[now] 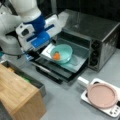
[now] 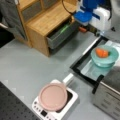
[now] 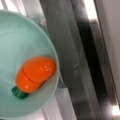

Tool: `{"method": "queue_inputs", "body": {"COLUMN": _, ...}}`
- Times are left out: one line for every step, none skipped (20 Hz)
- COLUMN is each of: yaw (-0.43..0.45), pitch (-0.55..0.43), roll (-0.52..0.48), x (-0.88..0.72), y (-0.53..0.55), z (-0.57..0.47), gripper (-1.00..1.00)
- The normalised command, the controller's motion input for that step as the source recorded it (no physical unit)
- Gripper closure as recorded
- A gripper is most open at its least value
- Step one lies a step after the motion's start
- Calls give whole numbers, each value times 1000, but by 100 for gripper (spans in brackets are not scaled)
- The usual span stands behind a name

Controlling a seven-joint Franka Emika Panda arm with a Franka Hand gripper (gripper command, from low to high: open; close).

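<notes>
just beside the end effector [image 1: 48,41], carrot [image 1: 57,56] in bowl [image 1: 65,49].

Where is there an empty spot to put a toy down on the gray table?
The gray table is bare between the wooden cabinet, the open oven door and the pink pan on its white burner. It is crowded at the oven: the teal bowl with the toy carrot fills the tray, and the gripper is beside it.
</notes>
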Motion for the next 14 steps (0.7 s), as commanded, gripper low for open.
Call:
{"method": "queue_inputs", "body": {"yaw": 391, "pitch": 3, "roll": -79, "x": 153, "y": 181, "z": 90, "gripper": -100}}
{"method": "queue_inputs", "body": {"yaw": 322, "pitch": 14, "roll": -66, "x": 144, "y": 141, "z": 77, "gripper": -100}}
{"method": "queue_inputs", "body": {"yaw": 637, "pitch": 222, "roll": -340, "x": 145, "y": 90, "z": 68, "gripper": -100}}
{"method": "queue_inputs", "body": {"yaw": 723, "pitch": 287, "roll": -428, "x": 168, "y": 53, "z": 73, "gripper": -100}}
{"method": "queue_inputs", "body": {"yaw": 715, "pitch": 306, "roll": -448, "x": 181, "y": 22, "z": 76, "gripper": -100}}
{"method": "queue_inputs", "body": {"yaw": 693, "pitch": 327, "roll": -438, "x": 219, "y": -15, "z": 96, "gripper": -100}}
{"method": "queue_inputs", "body": {"yaw": 653, "pitch": 353, "roll": -391, "x": 285, "y": -34, "z": 134, "gripper": -100}}
{"method": "queue_inputs", "body": {"yaw": 547, "pitch": 354, "roll": -283, "x": 331, "y": -30, "z": 147, "gripper": -100}}
{"method": "queue_inputs", "body": {"yaw": 462, "pitch": 350, "roll": -224, "x": 360, "y": -28, "z": 162, "gripper": -100}}
{"method": "queue_inputs", "body": {"yaw": 351, "pitch": 298, "roll": -146, "x": 369, "y": -15, "z": 175, "gripper": -100}}
{"method": "queue_inputs", "body": {"yaw": 277, "pitch": 279, "roll": -104, "x": 366, "y": -19, "z": 197, "gripper": -100}}
{"method": "queue_inputs", "body": {"yaw": 192, "pitch": 331, "roll": -85, "x": 361, "y": -11, "z": 218, "gripper": -100}}
{"method": "queue_inputs", "body": {"yaw": 149, "pitch": 337, "roll": -77, "x": 359, "y": -3, "z": 226, "gripper": -100}}
{"method": "queue_inputs", "body": {"yaw": 111, "pitch": 412, "roll": -55, "x": 361, "y": -7, "z": 241, "gripper": -100}}
